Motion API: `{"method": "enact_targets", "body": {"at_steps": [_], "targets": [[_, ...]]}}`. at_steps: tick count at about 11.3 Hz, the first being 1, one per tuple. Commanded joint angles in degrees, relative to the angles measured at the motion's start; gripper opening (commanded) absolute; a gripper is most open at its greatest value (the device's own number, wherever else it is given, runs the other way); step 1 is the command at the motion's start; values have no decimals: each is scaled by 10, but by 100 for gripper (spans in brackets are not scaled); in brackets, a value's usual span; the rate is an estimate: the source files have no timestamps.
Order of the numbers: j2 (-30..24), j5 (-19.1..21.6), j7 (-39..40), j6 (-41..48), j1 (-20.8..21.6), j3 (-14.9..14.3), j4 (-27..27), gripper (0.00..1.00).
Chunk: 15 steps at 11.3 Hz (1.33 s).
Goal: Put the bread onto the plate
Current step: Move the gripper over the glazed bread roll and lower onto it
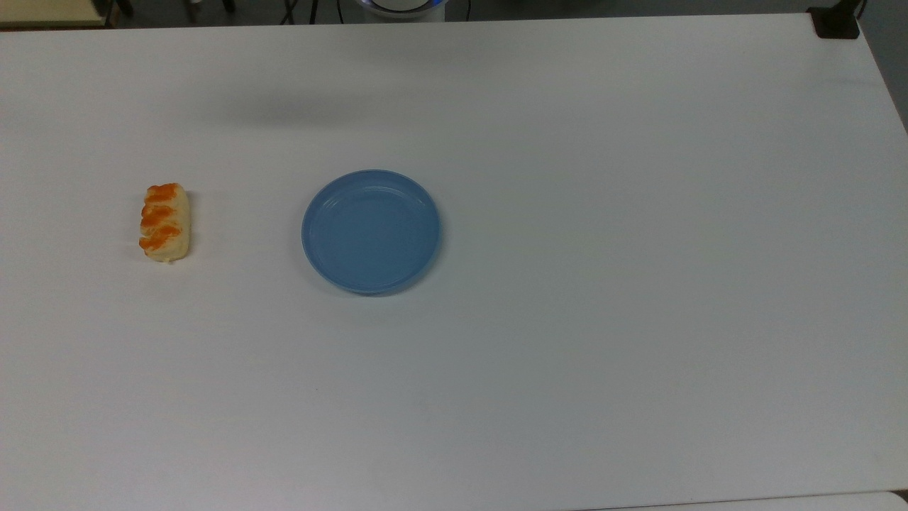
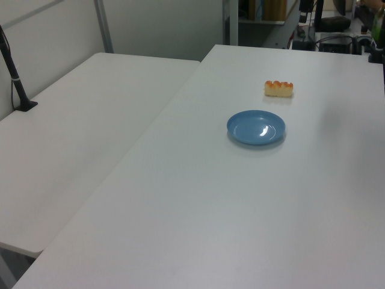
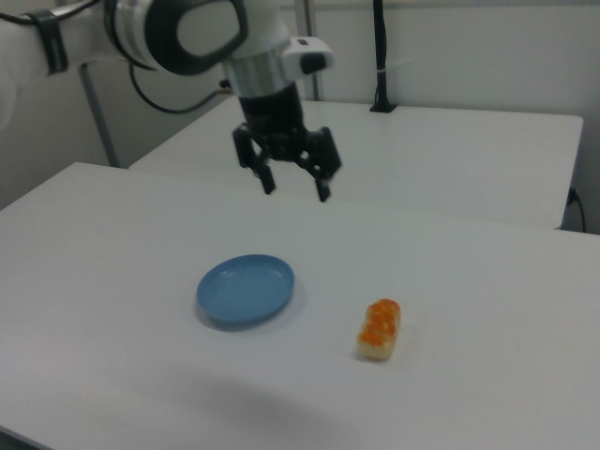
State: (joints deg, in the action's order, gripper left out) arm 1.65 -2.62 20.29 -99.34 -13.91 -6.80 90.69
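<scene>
Plainly unmarked plate (image 1: pixel 371 231), striped bread (image 1: pixel 164 222)

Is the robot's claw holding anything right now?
No, nothing. The gripper hangs open in the air, above the table. The bread lies on the table beside the plate.

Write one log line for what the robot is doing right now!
gripper: open, in the air, empty | bread: on table, untouched | plate: empty | step: not yet grasped

Bare white table (image 1: pixel 603 319) all round bread (image 1: pixel 165 222) and plate (image 1: pixel 371 231), well apart; open air under raised, spread gripper (image 3: pixel 293 186)
</scene>
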Motion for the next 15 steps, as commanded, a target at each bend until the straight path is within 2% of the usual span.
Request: {"method": "enact_targets", "body": {"at_steps": [1, 2, 4, 8, 10, 12, 15], "targets": [[68, 3, 26, -104, -25, -15, 20, 100], [89, 5, 26, -157, -25, -26, 46, 100], [127, 7, 27, -245, -33, -27, 85, 100], [184, 13, 52, -291, -44, -27, 98, 100], [197, 53, 50, -355, -44, -27, 127, 99], [219, 103, 50, -368, -42, -23, 125, 97], [231, 134, 49, -369, -41, -9, 128, 95]]}}
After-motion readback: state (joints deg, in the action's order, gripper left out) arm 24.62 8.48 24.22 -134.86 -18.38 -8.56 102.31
